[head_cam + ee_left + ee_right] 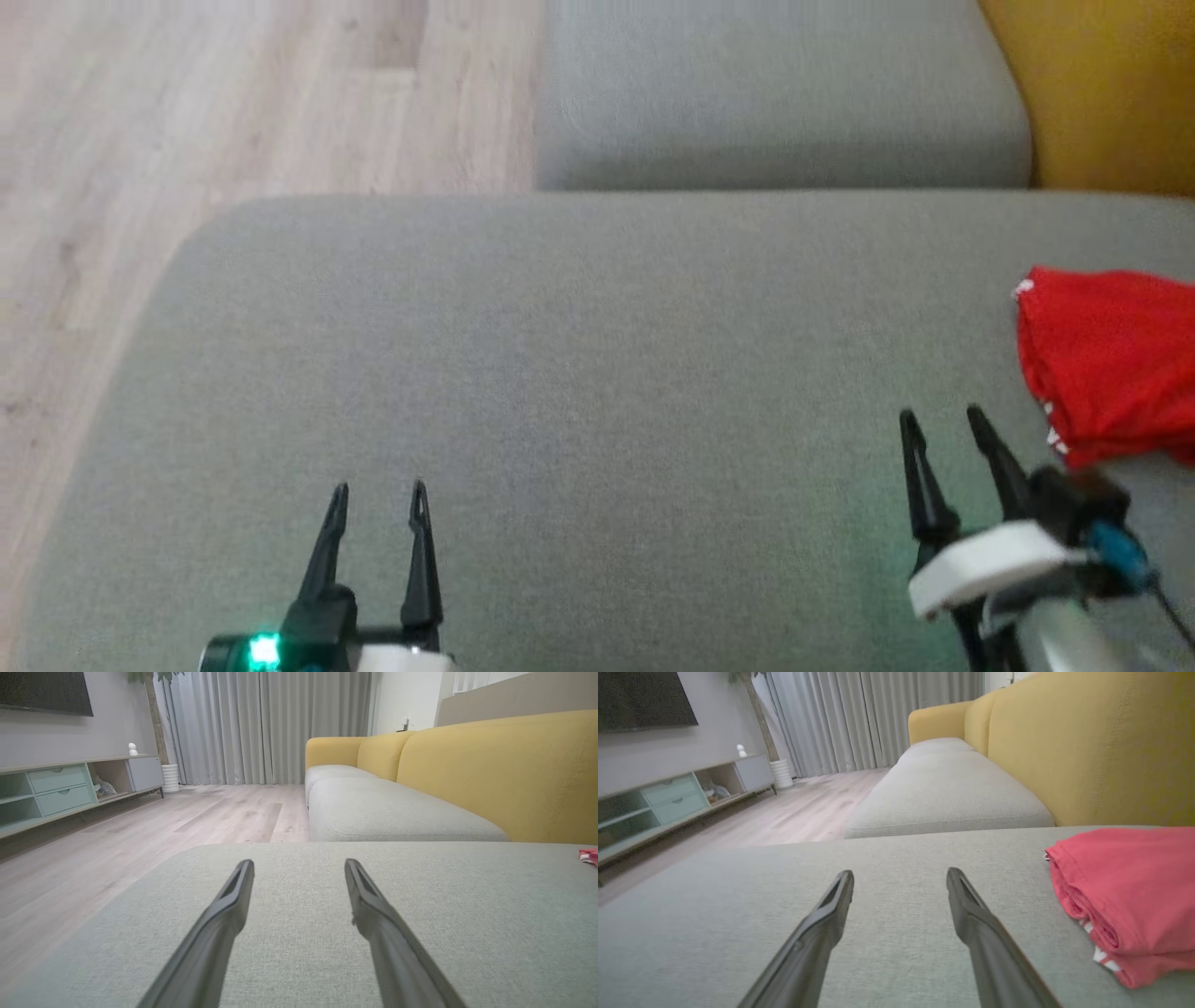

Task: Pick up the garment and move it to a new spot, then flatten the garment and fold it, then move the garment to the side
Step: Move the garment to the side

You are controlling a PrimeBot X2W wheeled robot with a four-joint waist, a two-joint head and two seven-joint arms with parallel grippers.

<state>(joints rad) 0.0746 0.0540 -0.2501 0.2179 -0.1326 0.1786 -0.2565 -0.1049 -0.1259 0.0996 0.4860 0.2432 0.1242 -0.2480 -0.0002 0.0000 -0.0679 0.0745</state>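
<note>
The garment point(1111, 359) is red with white trim and lies folded at the right edge of the grey cushion point(579, 373). In the right wrist view the garment point(1129, 896) rests to the right of my fingers, apart from them. My right gripper point(943, 420) is open and empty, just left of and nearer than the garment. My left gripper point(378, 493) is open and empty over the cushion's near left part. In the left wrist view a sliver of the garment point(589, 856) shows at the far right, and the left gripper point(299, 864) stands wide. The right gripper point(900, 875) has nothing between its fingers.
A second grey seat cushion point(775, 93) lies beyond, with the yellow sofa back point(1111, 93) at the right. Wooden floor point(187, 121) runs along the left. A low TV cabinet point(70, 788) and grey curtains point(266, 723) stand across the room.
</note>
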